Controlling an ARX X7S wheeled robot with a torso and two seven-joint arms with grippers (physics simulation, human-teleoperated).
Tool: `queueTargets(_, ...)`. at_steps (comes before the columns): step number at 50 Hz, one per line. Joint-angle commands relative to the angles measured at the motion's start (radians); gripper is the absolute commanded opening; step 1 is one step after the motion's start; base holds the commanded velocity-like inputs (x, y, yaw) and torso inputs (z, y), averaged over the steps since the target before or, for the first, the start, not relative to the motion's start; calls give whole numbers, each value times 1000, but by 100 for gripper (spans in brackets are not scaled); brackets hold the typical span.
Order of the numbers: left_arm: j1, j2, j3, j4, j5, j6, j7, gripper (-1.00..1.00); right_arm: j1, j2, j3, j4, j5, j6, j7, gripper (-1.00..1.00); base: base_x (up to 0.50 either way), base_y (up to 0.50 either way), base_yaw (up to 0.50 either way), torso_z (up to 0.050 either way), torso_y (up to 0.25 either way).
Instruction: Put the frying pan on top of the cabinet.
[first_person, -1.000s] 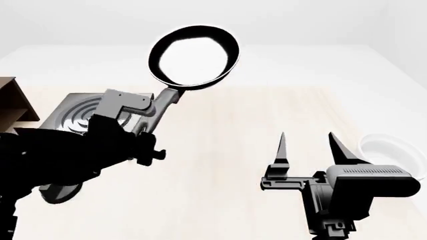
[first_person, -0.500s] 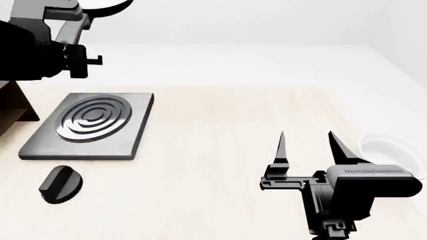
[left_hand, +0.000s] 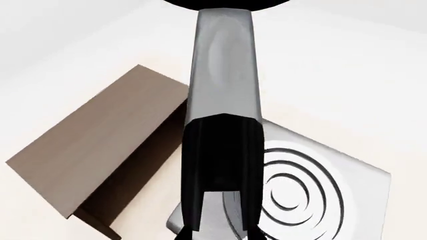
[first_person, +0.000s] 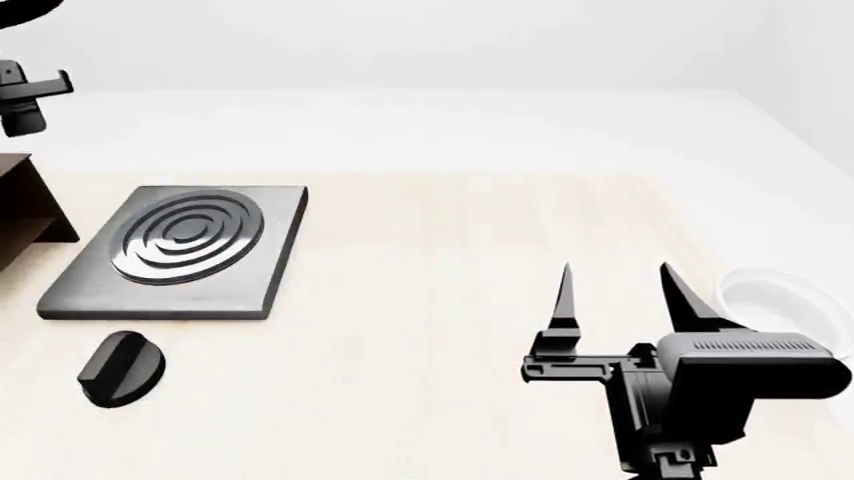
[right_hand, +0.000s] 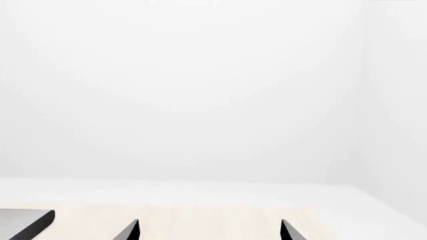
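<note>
In the left wrist view, my left gripper (left_hand: 220, 200) is shut on the frying pan's long grey handle (left_hand: 223, 65). Only the black rim of the frying pan (left_hand: 227, 4) shows beyond it. The pan hangs in the air, with the brown cabinet (left_hand: 100, 145) below and to one side of it. In the head view the cabinet (first_person: 24, 215) is cut by the left edge, and a piece of my left arm (first_person: 27, 95) shows above it. My right gripper (first_person: 614, 285) stands open over the table with nothing in it, its fingertips (right_hand: 132, 230) set wide apart.
A square grey plate with rings (first_person: 180, 250) lies right of the cabinet; it also shows under the pan handle, the plate (left_hand: 313, 190) there looking pale. A black knob (first_person: 120, 368) lies in front of it. A white bowl (first_person: 781, 295) sits at the right edge.
My left arm has swung up and to the left with the pan, leaving the head view almost entirely. The plate and knob it covered now show. The right arm has not moved.
</note>
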Motion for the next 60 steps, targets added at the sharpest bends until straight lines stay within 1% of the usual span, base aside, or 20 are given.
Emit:
queueTargets(1,-27,-22,-245,-30,200,-5,-145,-100,-3,5,1,-7,3,1,7,100,0,0,0,0,0)
queueTargets(2,-26,-24,-266,-30,225,-17,-182,-100,-3,6,0,-6,3,0,7,100,0,0,0,10,0)
queueTargets(3,-22,-27,-300,-30,226,-4,-164,-100,-3,6,-1,-5,2,0,8,100,0,0,0,0,0)
queueTargets(5,-19,-31,-356,-30,254,-12,-198,-100,-3,6,-2,-6,3,-1,8,100,0,0,0,0,0)
queueTargets(7,-15,-37,-437,-30,279,-20,-253,-100,-3,7,-1,-11,4,2,11,100,0,0,0,0,0)
queueTargets(10,-10,-34,-499,-30,342,-16,-262,-100,-2,9,0,-14,5,5,13,100,0,0,0,0,3)
queueTargets(11,-4,-36,-530,-30,358,-8,-284,-100,-2,10,1,-15,6,5,13,100,0,0,0,0,0)
queueTargets(16,16,-33,-615,-30,452,-10,-287,-100,-2,12,2,-15,9,4,15,100,0,0,0,0,0)
queueTargets(21,22,-22,-651,-30,535,-14,-248,-100,-2,14,3,-15,11,3,17,100,0,0,-1,0,2)
queueTargets(28,32,-16,-692,-30,608,-13,-221,-100,-7,15,2,-15,12,-4,19,100,0,0,-1,1,0)
queueTargets(39,66,-24,-762,-30,663,-9,-241,-100,-12,18,1,-9,14,-13,22,100,0,0,0,0,1)
queueTargets(44,77,-37,-812,-30,666,-11,-265,-100,-11,19,-1,-7,14,-15,23,100,0,0,-1,2,0)
queueTargets(47,80,-39,-823,-30,675,-7,-258,-100,-11,20,-2,-8,15,-14,25,100,0,0,-1,0,3)
queueTargets(51,81,-28,-797,-30,696,0,-208,-100,-10,20,-4,-8,15,-14,26,100,0,0,-1,0,0)
queueTargets(52,80,-24,-781,-30,703,4,-179,-100,-10,21,-6,-9,14,-14,26,100,0,0,0,0,0)
queueTargets(60,84,-25,-790,-30,707,15,-193,-100,-13,22,-6,-6,16,-20,29,100,0,0,0,0,-19)
